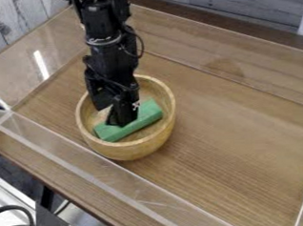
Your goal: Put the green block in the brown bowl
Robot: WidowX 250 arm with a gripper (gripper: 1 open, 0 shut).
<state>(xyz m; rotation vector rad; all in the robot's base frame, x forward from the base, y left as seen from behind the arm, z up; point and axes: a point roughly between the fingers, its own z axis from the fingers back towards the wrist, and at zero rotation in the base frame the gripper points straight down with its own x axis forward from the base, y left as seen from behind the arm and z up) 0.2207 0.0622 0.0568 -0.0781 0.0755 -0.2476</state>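
Note:
The brown bowl (pixel 160 130) sits on the wooden table, left of centre. The green block (pixel 137 121) lies nearly flat inside it, one end toward the bowl's right rim. My black gripper (pixel 117 113) points straight down into the bowl, its fingers spread and standing just over the block's middle. The fingers no longer clamp the block. The block's middle is partly hidden behind the fingers.
The wooden table (pixel 232 130) is ringed by low clear acrylic walls (pixel 67 162). A white plank wall (pixel 16 22) runs behind at the upper left. Dark cables show at the bottom left corner.

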